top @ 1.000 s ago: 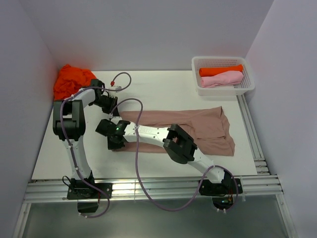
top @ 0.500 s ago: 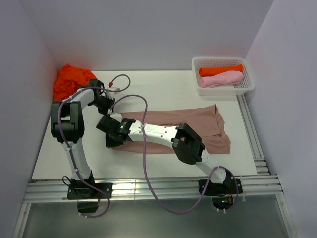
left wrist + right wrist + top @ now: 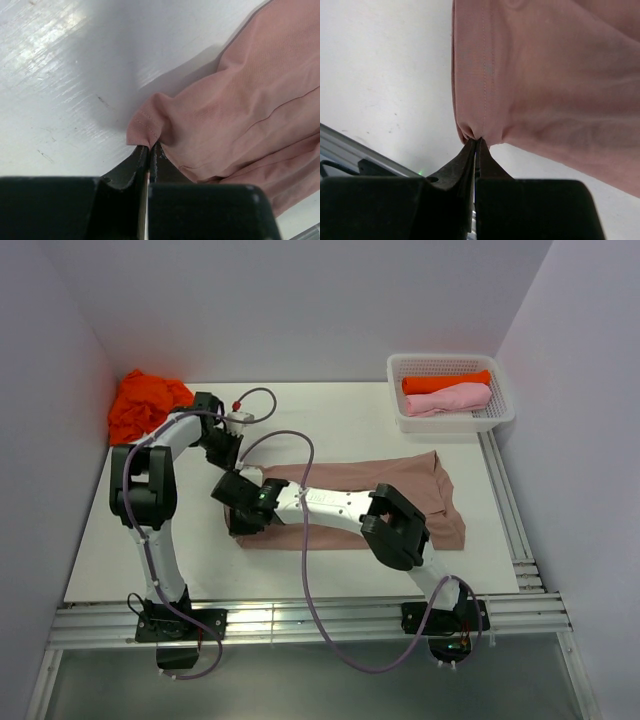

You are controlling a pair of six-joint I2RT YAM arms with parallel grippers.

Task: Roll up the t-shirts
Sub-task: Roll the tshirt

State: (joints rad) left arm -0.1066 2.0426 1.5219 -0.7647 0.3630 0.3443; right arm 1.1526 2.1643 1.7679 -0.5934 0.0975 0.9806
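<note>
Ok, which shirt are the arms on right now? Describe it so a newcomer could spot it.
On the white table, look midway between the basket far right and the orange heap far left. The brown shirt lies flat there, its left end pinched by the left gripper and right gripper; the others are bunched or rolled, orange or pink.

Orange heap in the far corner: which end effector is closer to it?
Left. The left end effector pinches the brown shirt's far corner, just right of the heap; the right end effector pinches the near corner, farther from it.
</note>
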